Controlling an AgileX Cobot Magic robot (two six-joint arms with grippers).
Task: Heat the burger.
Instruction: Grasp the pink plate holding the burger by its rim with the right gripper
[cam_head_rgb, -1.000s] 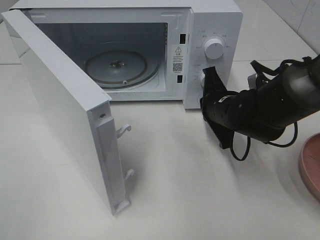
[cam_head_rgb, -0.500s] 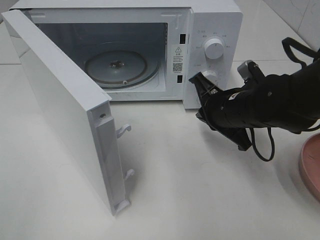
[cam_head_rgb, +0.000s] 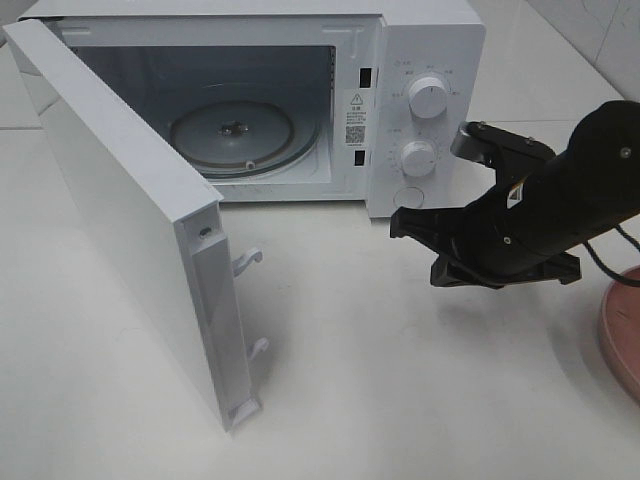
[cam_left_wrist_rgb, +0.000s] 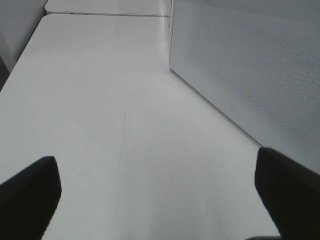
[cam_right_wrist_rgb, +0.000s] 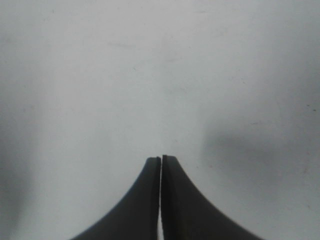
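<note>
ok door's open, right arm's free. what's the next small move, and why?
Probably swing the right gripper over to the pink plate at the far right and open its fingers. They are shut on nothing, the microwave turntable is bare, and no burger is in view yet.

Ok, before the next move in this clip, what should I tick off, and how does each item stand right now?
1. Open microwave door: ok, swung wide.
2. Free turntable: ok, nothing on it.
3. Sight of the burger: not ok, no view shows it; only the edge of a pink plate is visible.
4. Ready right gripper: not ok, fingers shut on nothing.
5. Ready left gripper: ok, open and holding nothing.
</note>
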